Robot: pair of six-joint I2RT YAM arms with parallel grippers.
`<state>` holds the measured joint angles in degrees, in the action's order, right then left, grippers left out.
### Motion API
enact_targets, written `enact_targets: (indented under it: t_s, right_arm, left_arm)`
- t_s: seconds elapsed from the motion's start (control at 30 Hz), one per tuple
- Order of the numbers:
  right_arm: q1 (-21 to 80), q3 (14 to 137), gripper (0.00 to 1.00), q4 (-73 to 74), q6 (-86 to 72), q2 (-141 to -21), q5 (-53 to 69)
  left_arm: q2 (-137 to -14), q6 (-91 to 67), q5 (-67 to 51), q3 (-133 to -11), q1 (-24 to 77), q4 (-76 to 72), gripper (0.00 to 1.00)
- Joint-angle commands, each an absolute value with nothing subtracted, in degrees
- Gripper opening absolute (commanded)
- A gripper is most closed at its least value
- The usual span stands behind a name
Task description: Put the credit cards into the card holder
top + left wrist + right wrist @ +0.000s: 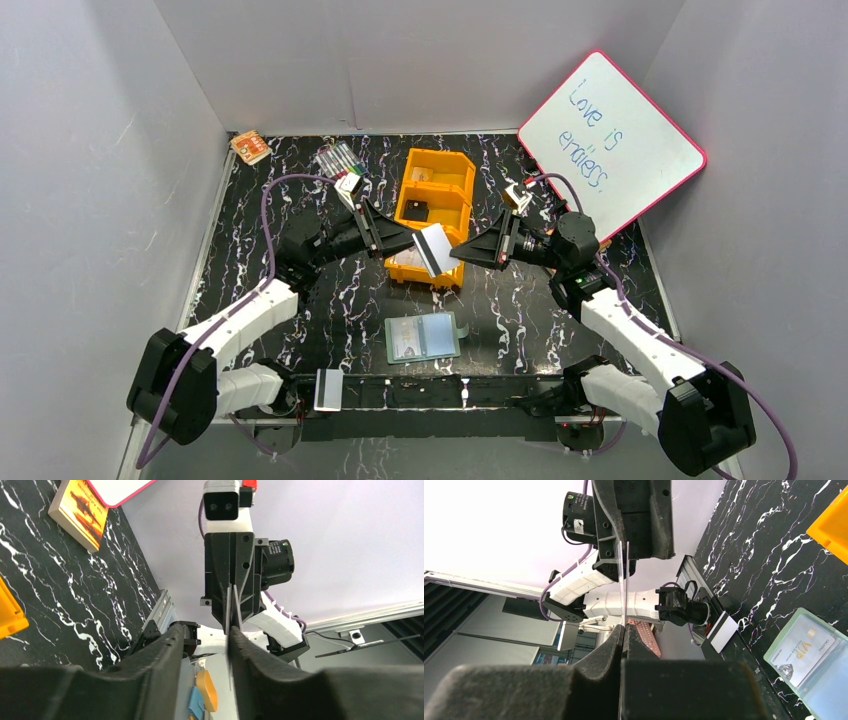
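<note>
My right pincer (457, 254) is clenched on a credit card (432, 249) at mid-frame, over the black marbled worktop (520, 310); my left pincer (410, 241) gapes around its other edge; the card holder (423, 337) lies open lower centre; grey walls (100, 150) enclose everything.

Orange tray (445, 160) centre — whiteboard (612, 140) propped rear right.

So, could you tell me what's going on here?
The right hand pinches a card in mid-air above the tray, and the left hand sits open around its other end, seemingly a handover. The wallet lies open on the table with one card inside; another card rests at the near edge.
</note>
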<state>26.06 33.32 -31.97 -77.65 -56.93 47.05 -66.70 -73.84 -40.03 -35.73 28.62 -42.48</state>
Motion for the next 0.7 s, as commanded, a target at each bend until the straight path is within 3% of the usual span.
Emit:
enact_targets:
  t_s: [0.0,0.2,0.67]
  right_arm:
    - [26.51,35.42,0.00,-36.20,-77.64,-57.00,47.01]
    - [26.49,34.74,0.00,-37.01,-78.32,-56.86,46.44]
    - [26.26,33.05,0.00,-36.06,-77.28,-58.12,45.06]
  left_arm:
    - [-66.07,-75.49,-41.74,-37.72,28.66,-48.37,0.29]
    - [-65.01,-75.75,-41.11,-37.08,28.65,-48.60,0.00]
    - [-60.12,-73.26,-34.23,-35.70,25.62,-39.66,0.00]
